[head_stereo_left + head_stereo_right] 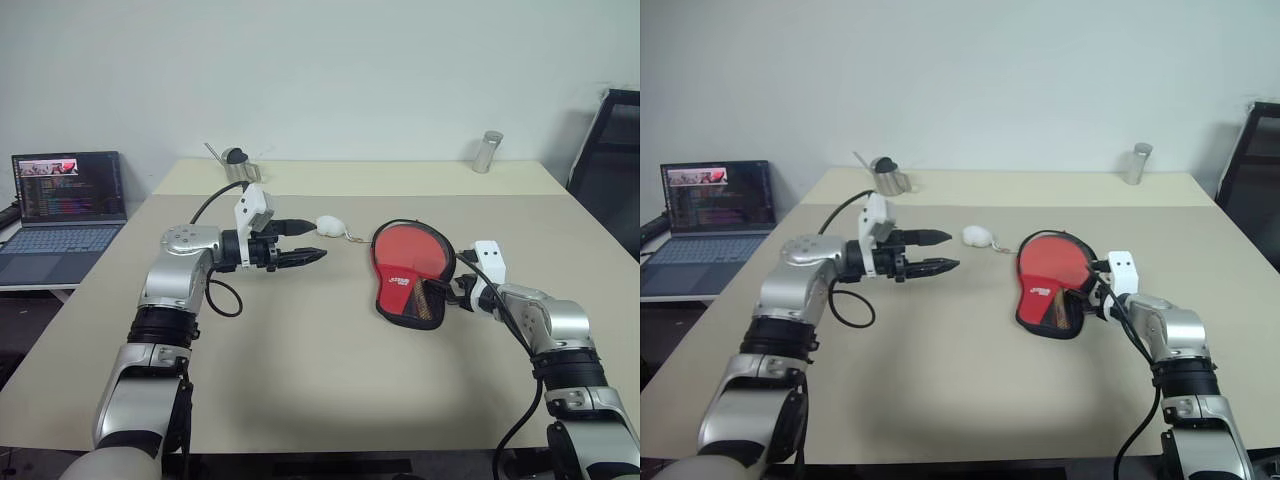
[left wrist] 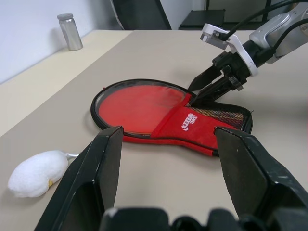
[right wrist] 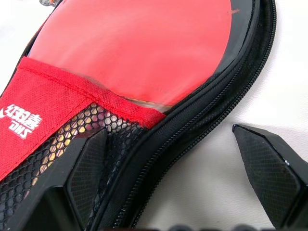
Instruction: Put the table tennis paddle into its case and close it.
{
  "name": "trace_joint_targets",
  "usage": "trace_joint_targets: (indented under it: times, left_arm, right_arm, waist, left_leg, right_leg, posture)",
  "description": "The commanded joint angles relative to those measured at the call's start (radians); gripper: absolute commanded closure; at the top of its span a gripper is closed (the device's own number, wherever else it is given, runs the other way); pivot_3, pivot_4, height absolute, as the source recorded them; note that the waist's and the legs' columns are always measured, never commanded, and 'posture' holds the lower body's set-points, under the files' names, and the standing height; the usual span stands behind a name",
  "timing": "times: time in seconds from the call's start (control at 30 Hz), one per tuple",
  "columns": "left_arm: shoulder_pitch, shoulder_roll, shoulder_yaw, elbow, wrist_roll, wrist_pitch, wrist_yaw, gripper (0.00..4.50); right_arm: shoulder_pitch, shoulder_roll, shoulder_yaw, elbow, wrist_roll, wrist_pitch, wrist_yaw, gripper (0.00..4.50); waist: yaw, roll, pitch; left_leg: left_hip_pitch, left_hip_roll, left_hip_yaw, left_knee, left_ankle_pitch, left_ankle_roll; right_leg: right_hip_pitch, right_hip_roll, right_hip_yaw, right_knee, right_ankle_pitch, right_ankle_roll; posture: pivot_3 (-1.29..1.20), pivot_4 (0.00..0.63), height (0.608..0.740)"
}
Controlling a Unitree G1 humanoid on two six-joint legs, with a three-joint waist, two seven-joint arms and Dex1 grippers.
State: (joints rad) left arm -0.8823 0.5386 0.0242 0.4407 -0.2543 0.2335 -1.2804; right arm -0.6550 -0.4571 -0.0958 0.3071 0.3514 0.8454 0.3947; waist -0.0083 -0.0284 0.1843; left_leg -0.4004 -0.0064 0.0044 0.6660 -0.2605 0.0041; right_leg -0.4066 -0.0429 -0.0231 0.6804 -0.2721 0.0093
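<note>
The table tennis paddle point(image 1: 410, 248) lies flat on the table inside its case point(image 1: 398, 285), its round red face uncovered. The case's black zip rim runs around the paddle, and a red flap with a white logo and black mesh point(image 3: 43, 159) covers the handle end. My right gripper point(image 3: 166, 134) is open and straddles the case's zip edge beside the mesh, one finger point(image 3: 89, 166) over the mesh and the other on the bare table. My left gripper point(image 1: 318, 241) hovers open and empty to the left of the case, pointing toward it.
A white fluffy ball point(image 1: 331, 226) lies just beyond my left gripper. A metal cylinder point(image 1: 487, 152) and a small metal cup point(image 1: 237, 160) stand at the table's far edge. A laptop point(image 1: 65, 215) sits on a side desk at left, a black chair point(image 1: 610, 160) at right.
</note>
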Motion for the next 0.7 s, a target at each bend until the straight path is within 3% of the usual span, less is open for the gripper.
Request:
trace_joint_targets:
  times: [0.03,0.07,0.17,0.4,0.57,0.7]
  left_arm:
    - [-0.026,0.025,0.003,-0.057,-0.024,0.006,-0.006,1.24]
    - [-0.025,0.027,0.003,-0.061,-0.026,0.008,-0.006,1.24]
    - [-0.024,0.037,0.001,-0.066,-0.029,0.012,-0.008,1.24]
    - [-0.011,0.062,0.006,-0.080,-0.033,0.021,-0.015,1.24]
    - [0.036,0.113,0.013,-0.111,-0.051,0.054,-0.053,1.24]
    - [0.108,0.200,0.004,-0.143,-0.069,0.086,-0.147,1.24]
  right_arm:
    - [-0.004,0.008,0.008,-0.002,-0.005,0.011,0.024,0.05]
    - [-0.004,0.015,0.005,-0.004,0.000,0.019,0.029,0.05]
    - [-0.006,0.046,0.009,-0.009,0.013,0.049,0.045,0.64]
    - [-0.001,0.087,0.016,0.014,-0.005,0.063,0.055,3.06]
    - [-0.008,0.111,0.024,0.003,-0.002,0.074,0.069,4.46]
    - [-0.018,0.129,0.037,-0.043,0.017,0.105,0.090,4.49]
  waist:
    - [0.000,0.000,0.000]
    - [0.000,0.000,0.000]
    - [-0.003,0.000,0.000]
    - [-0.024,0.000,-0.001]
    - [-0.028,0.000,-0.001]
    - [-0.036,0.000,-0.001]
  left_leg:
    - [0.000,0.000,0.000,0.000,0.000,0.000]
    - [0.000,0.000,0.000,0.000,0.000,0.000]
    - [0.000,0.001,0.000,0.000,0.000,0.000]
    - [0.001,0.001,0.001,0.000,0.000,0.000]
    - [0.003,0.002,0.002,-0.001,0.000,0.000]
    - [0.004,0.003,0.003,-0.002,0.000,0.000]
  right_leg:
    - [0.000,0.000,0.000,0.000,0.000,0.000]
    - [0.000,0.000,0.000,0.000,0.000,0.000]
    - [0.000,0.001,0.000,0.000,0.000,0.000]
    - [0.000,0.001,0.001,0.000,0.000,0.000]
    - [0.000,0.002,0.003,0.001,0.000,0.000]
    - [0.000,0.003,0.005,0.001,0.000,0.000]
  posture:
    - [0.00,0.150,0.740]
    - [0.00,0.150,0.740]
    - [0.00,0.150,0.740]
    - [0.00,0.150,0.740]
    - [0.00,0.150,0.740]
    - [0.00,0.150,0.740]
